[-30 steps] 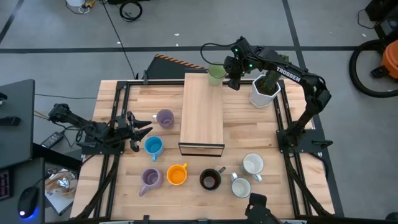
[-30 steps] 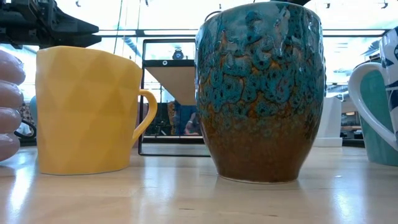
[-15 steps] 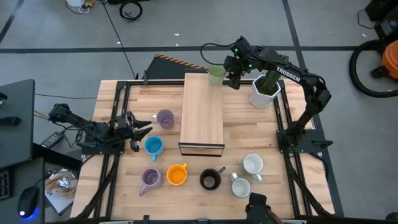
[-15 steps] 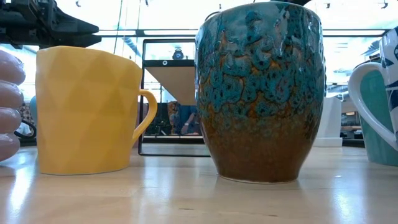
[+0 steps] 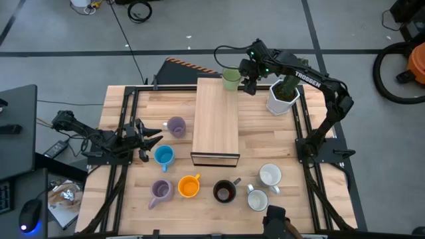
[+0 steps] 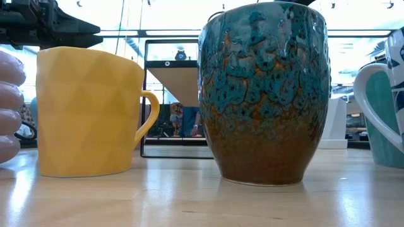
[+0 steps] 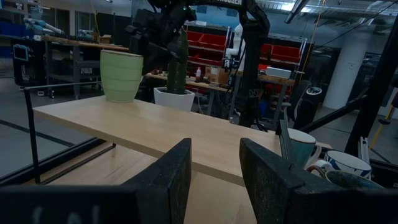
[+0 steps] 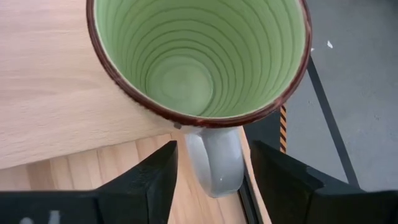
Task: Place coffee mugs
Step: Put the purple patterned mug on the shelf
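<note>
On shelf (image 5: 216, 116), green mug (image 5: 230, 79) upright.

One camera looks straight down on the whole tabletop (image 5: 265, 133); both wrist cameras share the green mug (image 8: 199, 56), one far, one close.

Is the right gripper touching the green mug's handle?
Apart. The right wrist view shows the right gripper open, with a gap between each finger and the handle of the green mug, which stands on the wooden shelf.
</note>
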You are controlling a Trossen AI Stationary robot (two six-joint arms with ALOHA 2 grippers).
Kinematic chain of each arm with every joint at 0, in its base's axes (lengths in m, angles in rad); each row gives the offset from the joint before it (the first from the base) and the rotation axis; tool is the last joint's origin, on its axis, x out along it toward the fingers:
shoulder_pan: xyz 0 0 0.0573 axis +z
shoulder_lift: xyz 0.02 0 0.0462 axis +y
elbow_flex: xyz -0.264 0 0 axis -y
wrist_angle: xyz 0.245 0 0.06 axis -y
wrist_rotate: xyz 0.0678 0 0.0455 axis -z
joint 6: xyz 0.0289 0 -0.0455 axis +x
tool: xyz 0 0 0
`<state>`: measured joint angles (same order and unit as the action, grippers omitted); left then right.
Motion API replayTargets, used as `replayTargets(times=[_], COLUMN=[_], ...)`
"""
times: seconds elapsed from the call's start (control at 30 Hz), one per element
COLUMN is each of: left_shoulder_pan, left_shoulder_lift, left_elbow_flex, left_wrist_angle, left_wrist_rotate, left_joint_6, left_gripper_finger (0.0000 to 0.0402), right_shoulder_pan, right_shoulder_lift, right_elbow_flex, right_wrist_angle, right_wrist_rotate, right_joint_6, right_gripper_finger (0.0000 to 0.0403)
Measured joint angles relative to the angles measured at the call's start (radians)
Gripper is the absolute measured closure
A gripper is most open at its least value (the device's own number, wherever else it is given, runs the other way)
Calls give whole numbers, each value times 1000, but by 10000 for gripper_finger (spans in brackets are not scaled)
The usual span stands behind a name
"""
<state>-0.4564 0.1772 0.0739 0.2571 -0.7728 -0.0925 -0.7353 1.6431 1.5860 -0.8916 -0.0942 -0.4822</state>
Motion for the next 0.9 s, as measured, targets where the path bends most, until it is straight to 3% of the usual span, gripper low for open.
replayTargets(times=[0.3,0.9], left_shoulder_pan=[0,0], left_shoulder_lift=[0,0], left_elbow_flex=[0,0], left_wrist_angle=[-1,0], left_wrist_rotate=[0,0], left_joint_6=[0,-1], left_gripper_finger=[260,260], right_shoulder_pan=[0,1], right_shoulder_lift=[-21,-208], right_elbow_flex=[0,0], right_wrist_angle=[33,7], right_wrist_rotate=[0,-4], right_joint_6=[8,68], right_gripper_finger=[169,156])
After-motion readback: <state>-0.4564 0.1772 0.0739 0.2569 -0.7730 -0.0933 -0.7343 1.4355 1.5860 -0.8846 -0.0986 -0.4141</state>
